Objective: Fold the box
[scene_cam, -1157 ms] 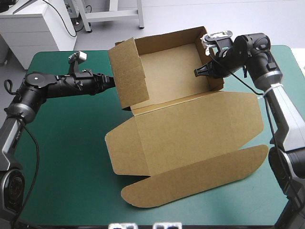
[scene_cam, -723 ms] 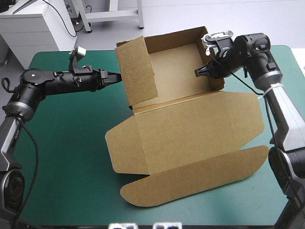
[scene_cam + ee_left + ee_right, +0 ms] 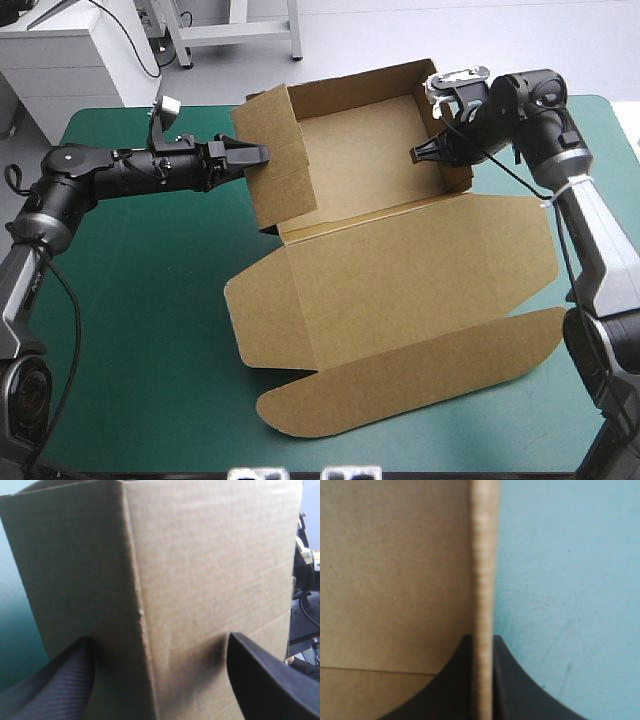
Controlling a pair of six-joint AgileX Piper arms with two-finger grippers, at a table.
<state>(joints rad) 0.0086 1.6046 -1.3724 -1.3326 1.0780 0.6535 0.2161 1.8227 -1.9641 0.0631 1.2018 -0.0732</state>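
The brown box (image 3: 365,150) stands at the back of the table as an open tray, its lid (image 3: 400,270) lying flat toward the front. My left gripper (image 3: 255,154) is open, its black fingers spread against the outside of the left side wall (image 3: 200,555). In the left wrist view that wall fills the space just ahead of the left gripper (image 3: 160,640). My right gripper (image 3: 418,152) is shut on the box's right wall. In the right wrist view the board edge (image 3: 482,570) runs up between the right gripper's (image 3: 482,640) two fingers.
The lid's rounded front flap (image 3: 420,385) reaches toward the table's front edge. Teal-green cover (image 3: 130,300) shows left of the box and along the front. The right arm's links stand over the table's right edge.
My left gripper moved right to the box's left wall and went from shut to open. The wall swung inward, then came back a little. The right gripper kept its hold.
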